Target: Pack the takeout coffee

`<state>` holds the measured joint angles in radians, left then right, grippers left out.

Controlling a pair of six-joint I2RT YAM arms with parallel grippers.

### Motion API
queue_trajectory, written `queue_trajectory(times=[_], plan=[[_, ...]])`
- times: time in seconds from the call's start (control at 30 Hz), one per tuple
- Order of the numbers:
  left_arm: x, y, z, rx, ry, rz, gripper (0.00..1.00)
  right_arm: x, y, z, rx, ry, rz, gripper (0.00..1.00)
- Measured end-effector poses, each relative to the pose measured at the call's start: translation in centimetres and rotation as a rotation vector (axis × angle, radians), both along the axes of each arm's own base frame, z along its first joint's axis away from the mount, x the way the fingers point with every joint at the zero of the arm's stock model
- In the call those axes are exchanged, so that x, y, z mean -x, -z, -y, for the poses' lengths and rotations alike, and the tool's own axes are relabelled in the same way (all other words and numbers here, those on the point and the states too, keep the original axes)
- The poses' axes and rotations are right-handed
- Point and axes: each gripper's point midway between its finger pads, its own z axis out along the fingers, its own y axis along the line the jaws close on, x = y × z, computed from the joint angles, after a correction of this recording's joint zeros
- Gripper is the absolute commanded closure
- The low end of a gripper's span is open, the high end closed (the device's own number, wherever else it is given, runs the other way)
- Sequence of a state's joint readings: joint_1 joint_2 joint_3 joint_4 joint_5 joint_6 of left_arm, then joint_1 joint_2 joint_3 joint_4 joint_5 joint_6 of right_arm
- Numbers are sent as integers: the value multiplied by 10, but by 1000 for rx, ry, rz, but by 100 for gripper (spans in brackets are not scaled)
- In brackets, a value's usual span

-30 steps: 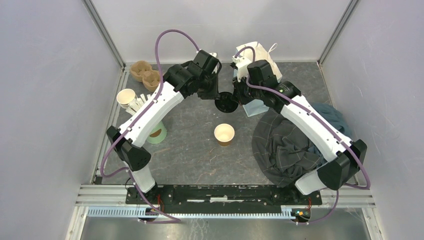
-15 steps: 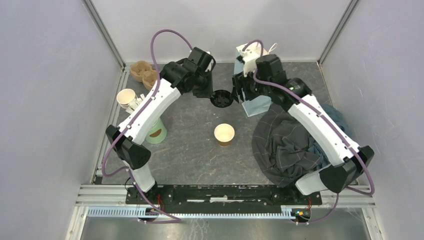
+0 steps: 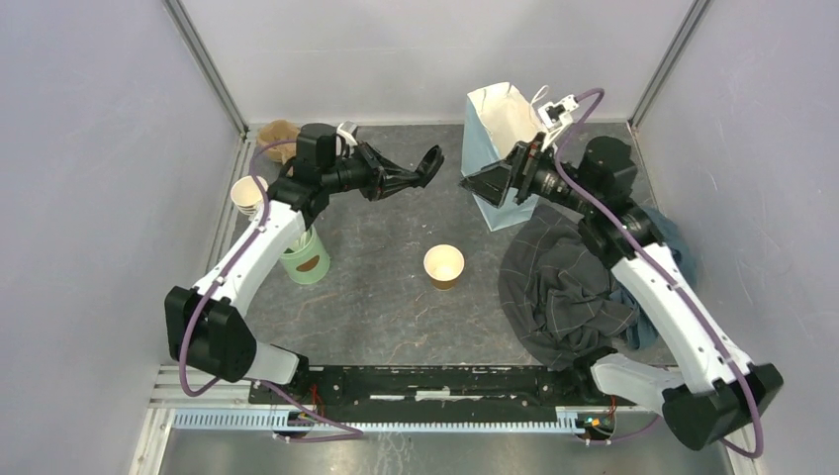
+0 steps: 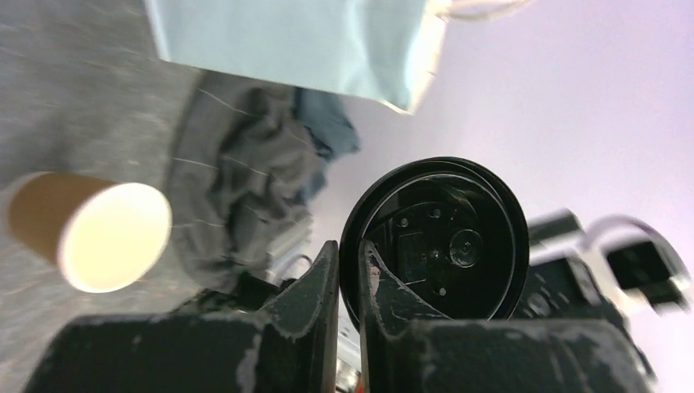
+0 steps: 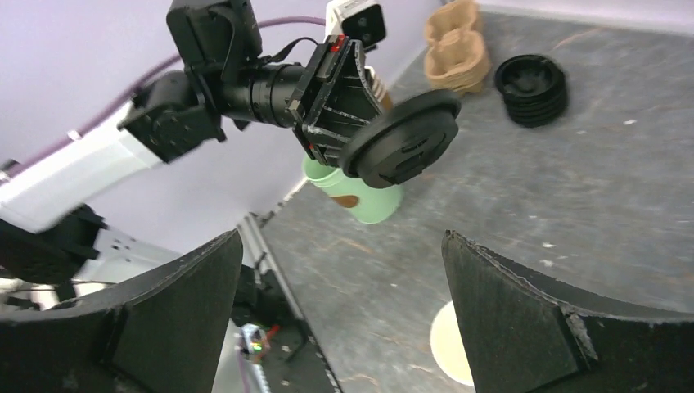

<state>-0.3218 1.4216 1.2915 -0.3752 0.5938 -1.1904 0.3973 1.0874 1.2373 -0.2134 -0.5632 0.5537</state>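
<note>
My left fingers (image 4: 311, 286) are pinched tight on the rim of a round black plastic sip lid (image 4: 434, 237), holding it on edge in the air above the grey table (image 3: 386, 287). My right fingers (image 5: 172, 319) are spread wide with nothing in them. They face the lid from near it, in front of a pale blue paper bag (image 3: 500, 114). The small brown paper cup (image 3: 443, 265) stands upright and uncovered on the table, nearer my bases, beside a crumpled dark grey cloth (image 3: 564, 287).

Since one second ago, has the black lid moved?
Yes. The black lid, pinched in the left gripper, went toward the back wall, farther from the open paper cup, which stayed put.
</note>
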Motion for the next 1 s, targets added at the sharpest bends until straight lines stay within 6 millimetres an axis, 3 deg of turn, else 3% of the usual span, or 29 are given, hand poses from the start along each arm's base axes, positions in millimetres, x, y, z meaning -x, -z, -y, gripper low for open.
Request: queue_trajectory(times=[0.2, 0.4, 0.63, 1.0], plan=[[8, -31, 21, 251, 52, -27, 98, -16, 16, -28, -154, -81, -128, 2], [16, -51, 25, 356, 83, -37, 98, -16, 0, -38, -226, -125, -101, 2], [20, -60, 26, 397, 105, -37, 98, -14, -14, -49, -285, -174, -79, 2], [24, -59, 29, 416, 121, -49, 98, -32, 8, -67, -312, -183, -177, 2]])
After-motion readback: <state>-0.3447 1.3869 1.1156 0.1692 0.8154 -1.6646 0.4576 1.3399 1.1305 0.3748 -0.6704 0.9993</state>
